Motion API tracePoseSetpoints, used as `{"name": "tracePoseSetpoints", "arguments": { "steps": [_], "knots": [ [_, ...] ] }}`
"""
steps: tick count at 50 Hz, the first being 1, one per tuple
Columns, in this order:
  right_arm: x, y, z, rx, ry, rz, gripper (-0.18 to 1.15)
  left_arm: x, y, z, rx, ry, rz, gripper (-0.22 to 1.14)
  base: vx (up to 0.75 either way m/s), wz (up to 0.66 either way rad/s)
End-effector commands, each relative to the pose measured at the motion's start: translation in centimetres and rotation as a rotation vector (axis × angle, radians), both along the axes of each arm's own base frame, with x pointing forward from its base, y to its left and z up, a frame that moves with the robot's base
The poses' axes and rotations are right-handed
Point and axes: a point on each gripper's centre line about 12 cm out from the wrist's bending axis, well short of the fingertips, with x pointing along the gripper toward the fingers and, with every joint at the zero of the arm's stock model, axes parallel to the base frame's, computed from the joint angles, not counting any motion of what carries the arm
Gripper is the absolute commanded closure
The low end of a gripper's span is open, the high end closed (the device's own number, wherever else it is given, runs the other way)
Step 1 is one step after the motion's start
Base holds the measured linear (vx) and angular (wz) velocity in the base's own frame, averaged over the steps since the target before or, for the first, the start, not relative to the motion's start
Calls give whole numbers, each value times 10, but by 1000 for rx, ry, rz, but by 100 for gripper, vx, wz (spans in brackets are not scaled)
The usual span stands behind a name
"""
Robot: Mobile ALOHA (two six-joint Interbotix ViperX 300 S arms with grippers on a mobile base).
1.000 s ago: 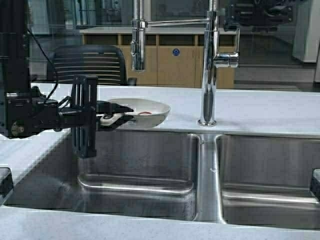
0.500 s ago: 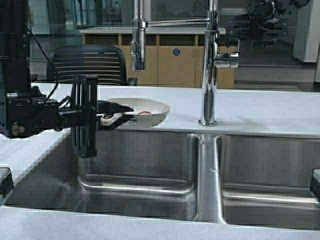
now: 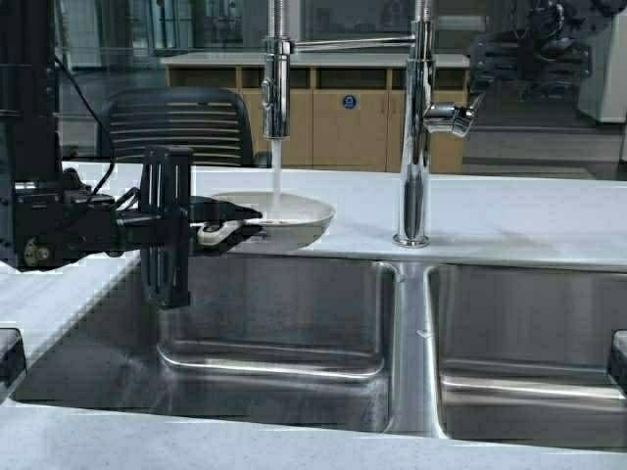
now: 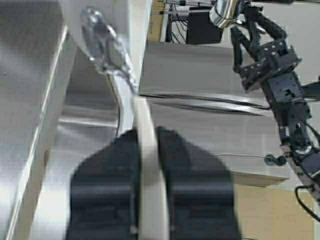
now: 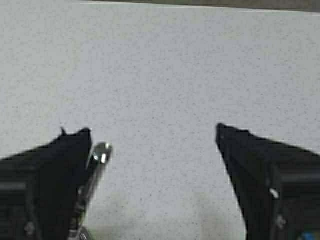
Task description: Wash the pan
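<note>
Double steel sink, chrome faucet running water, black chair

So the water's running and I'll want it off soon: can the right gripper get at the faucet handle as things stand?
Probably yes. The right gripper is open, one finger right beside the faucet handle, and nothing sits between them.

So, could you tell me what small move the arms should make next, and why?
Probably hold the pan steady under the stream and keep it level while it fills. The left gripper is clamped on its handle, water is falling into it, and the right gripper, open beside the faucet lever, need not push further.
</note>
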Motion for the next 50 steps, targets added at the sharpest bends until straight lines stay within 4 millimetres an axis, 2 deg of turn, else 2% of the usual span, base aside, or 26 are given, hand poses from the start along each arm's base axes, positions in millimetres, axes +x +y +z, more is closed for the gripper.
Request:
{"name": "tracePoseSetpoints", "arguments": {
  "steps": [1, 5, 9, 14, 17, 21, 25, 31, 33, 35, 41, 50],
  "knots": [
    [-6, -37, 54, -3, -121, -76, -7, 6, -2, 12, -19, -63, 0, 89, 0, 0],
    [-10, -38, 70, -5, -158, -77, -7, 5, -3, 12, -19, -62, -1, 89, 0, 0],
    [-18, -40, 77, -10, -167, -81, -7, 6, -2, 12, -19, -63, 0, 89, 0, 0],
    [-25, -46, 65, -7, -140, -96, -6, 6, -2, 12, -19, -63, 2, 89, 0, 0],
    [-28, -48, 50, -2, -110, -103, -5, 6, -3, 12, -18, -62, 0, 89, 0, 0],
    [-26, -48, 34, -2, -78, -102, 5, 6, -3, 12, -18, -62, 0, 89, 0, 0],
    [-23, -42, 23, 7, -55, -91, 31, 6, -3, 12, -19, -63, 0, 89, -1, -2],
    [-17, -20, 14, 2, -38, -42, 96, 5, -2, 12, -18, -62, 2, 89, 0, 0],
    [-15, -12, 13, 5, -41, -27, 108, 5, -2, 12, -18, -62, 2, 89, 0, 0],
    [-11, -3, 15, 2, -48, -5, 107, 5, -2, 12, -18, -62, 0, 89, 0, 0],
    [0, 28, 19, 1, -64, 57, 85, 5, -2, 12, -18, -62, 0, 89, 0, 0],
    [13, 70, 33, 4, -84, 136, 92, 5, -2, 12, -18, -62, 0, 89, 0, 0]
  ]
}}
